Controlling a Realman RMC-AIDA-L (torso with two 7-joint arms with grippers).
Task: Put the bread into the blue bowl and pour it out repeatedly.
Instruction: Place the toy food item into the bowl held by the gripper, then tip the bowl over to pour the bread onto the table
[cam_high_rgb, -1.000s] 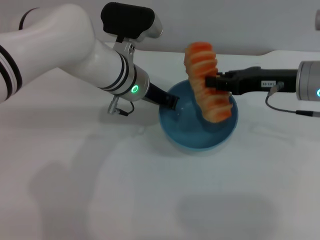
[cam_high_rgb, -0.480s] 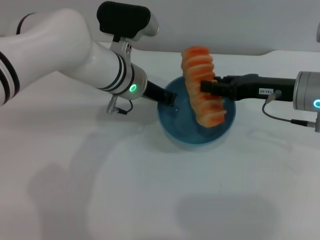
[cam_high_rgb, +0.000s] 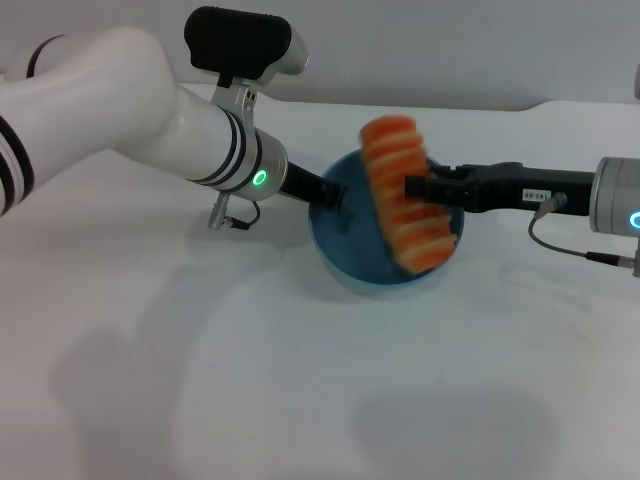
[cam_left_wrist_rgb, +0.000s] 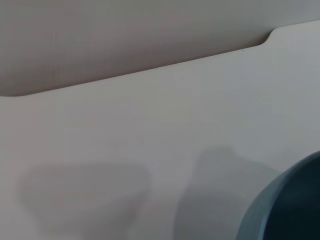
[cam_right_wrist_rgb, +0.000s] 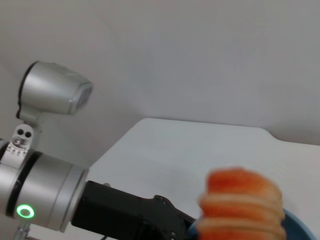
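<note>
In the head view, the right gripper (cam_high_rgb: 412, 188) is opening to release the bread (cam_high_rgb: 404, 196), which is upright over the blue bowl (cam_high_rgb: 345, 250) on the white table (cam_high_rgb: 300, 380). The left gripper (cam_high_rgb: 334, 197) is gripping the bowl's left rim.

In the left wrist view, the bowl's outer wall (cam_left_wrist_rgb: 285, 205), rim and dark inside are showing.

In the right wrist view, the bread's top (cam_right_wrist_rgb: 240, 205) is rising beside the left arm (cam_right_wrist_rgb: 45, 200).

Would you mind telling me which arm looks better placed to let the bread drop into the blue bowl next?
The right. Its gripper is already letting go of the bread, tilted over the blue bowl. The left gripper is busy gripping the bowl's rim.
</note>
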